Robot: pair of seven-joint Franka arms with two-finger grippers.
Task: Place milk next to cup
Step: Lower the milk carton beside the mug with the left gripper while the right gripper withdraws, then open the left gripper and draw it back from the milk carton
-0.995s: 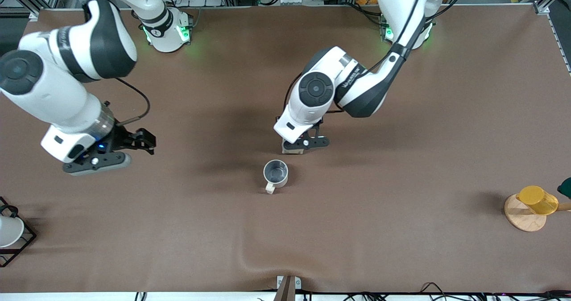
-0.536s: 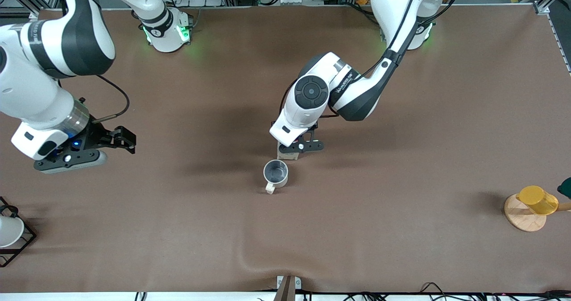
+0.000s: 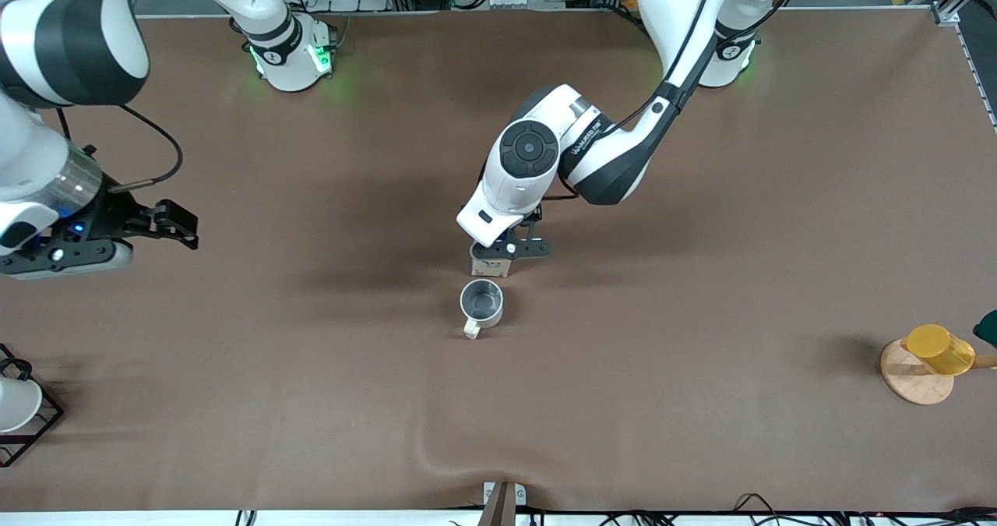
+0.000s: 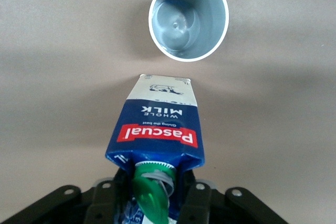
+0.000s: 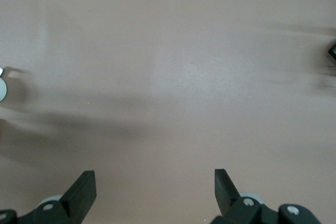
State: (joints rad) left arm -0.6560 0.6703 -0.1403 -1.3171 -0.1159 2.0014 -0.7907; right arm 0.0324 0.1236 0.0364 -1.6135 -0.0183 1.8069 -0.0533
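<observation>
The milk (image 4: 157, 129), a dark blue carton with a red label band and a green cap, is held by its top in my left gripper (image 4: 155, 198), which is shut on it. In the front view only the carton's pale lower end (image 3: 491, 266) shows below my left gripper (image 3: 508, 250), low over the table just beside the cup. The cup (image 3: 481, 304) is a pale grey-white mug standing upright mid-table, its handle toward the front camera; it also shows in the left wrist view (image 4: 189, 17). My right gripper (image 3: 177, 226) is open and empty over bare table toward the right arm's end; it also shows in the right wrist view (image 5: 155, 182).
A yellow cup on a wooden disc (image 3: 931, 354) stands near the table edge at the left arm's end, with a dark green object (image 3: 988, 327) beside it. A white object in a black wire frame (image 3: 19, 409) is at the right arm's end. The brown cloth has a wrinkle (image 3: 436, 456) near the front edge.
My left gripper has carried the milk a little toward the right arm's end, closer to the cup. My right arm has drawn back toward its own end of the table, gripper still open.
</observation>
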